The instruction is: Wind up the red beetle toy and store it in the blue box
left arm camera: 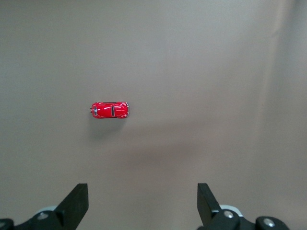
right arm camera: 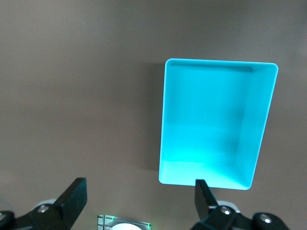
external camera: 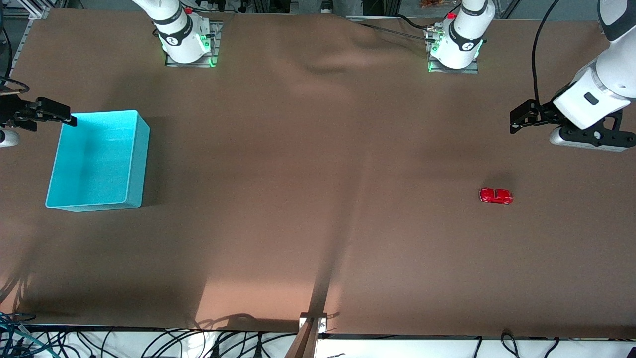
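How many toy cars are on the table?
1. The red beetle toy sits on the brown table toward the left arm's end, well apart from the empty blue box at the right arm's end. Nothing hides another.

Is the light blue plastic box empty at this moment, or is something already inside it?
Empty. The light blue plastic box shows only its bare floor, and the tiny red toy car sits on the table toward the left arm's end.
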Tool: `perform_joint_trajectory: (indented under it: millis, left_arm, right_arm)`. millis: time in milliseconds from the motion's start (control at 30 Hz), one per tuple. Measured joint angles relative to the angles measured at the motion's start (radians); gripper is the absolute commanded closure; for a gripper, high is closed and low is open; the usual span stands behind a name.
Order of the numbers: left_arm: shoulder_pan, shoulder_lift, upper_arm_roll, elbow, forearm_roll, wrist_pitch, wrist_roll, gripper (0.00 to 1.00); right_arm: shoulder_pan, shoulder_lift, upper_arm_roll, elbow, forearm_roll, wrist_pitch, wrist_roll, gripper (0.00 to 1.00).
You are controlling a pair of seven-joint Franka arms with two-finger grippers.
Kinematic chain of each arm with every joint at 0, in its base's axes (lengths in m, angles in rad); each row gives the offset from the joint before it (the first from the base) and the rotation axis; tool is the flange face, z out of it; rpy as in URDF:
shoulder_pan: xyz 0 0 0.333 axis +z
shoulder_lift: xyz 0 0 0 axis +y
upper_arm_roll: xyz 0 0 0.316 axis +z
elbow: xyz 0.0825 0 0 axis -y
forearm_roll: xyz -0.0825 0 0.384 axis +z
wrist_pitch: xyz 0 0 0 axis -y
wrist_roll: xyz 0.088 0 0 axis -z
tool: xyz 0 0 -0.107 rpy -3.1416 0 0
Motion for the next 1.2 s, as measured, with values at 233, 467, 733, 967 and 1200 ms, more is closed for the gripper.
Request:
perform_joint_trajectory:
  millis: [233, 467, 733, 967, 1200]
  left_arm:
    - [0.001, 0.000, 0.000, 0.000, 0.000, 0.000, 0.000, 0.00]
    - [0.001, 0.000, 0.000, 0.000, 0.000, 0.000, 0.000, 0.00]
    - [0.001, 0.000, 0.000, 0.000, 0.000, 0.000, 0.000, 0.00]
    - [0.002, 0.000, 0.000, 0.000, 0.000, 0.000, 0.003, 0.00]
    - [0.005, 0.001, 0.000, 0.000, 0.000, 0.000, 0.003, 0.00]
  right_arm:
    - [0.000, 0.003, 0.000, 0.000, -0.001, 0.004, 0.000, 0.00]
    - [0.000, 0.003, -0.002, 0.001, -0.003, 0.004, 0.000, 0.00]
    - [-0.006, 0.003, -0.008, 0.002, -0.005, 0.026, 0.002, 0.00]
    - [-0.006, 0.003, -0.008, 0.014, -0.023, 0.058, 0.003, 0.00]
    - [-0.006, -0.004, -0.007, 0.022, -0.026, 0.090, 0.003, 0.00]
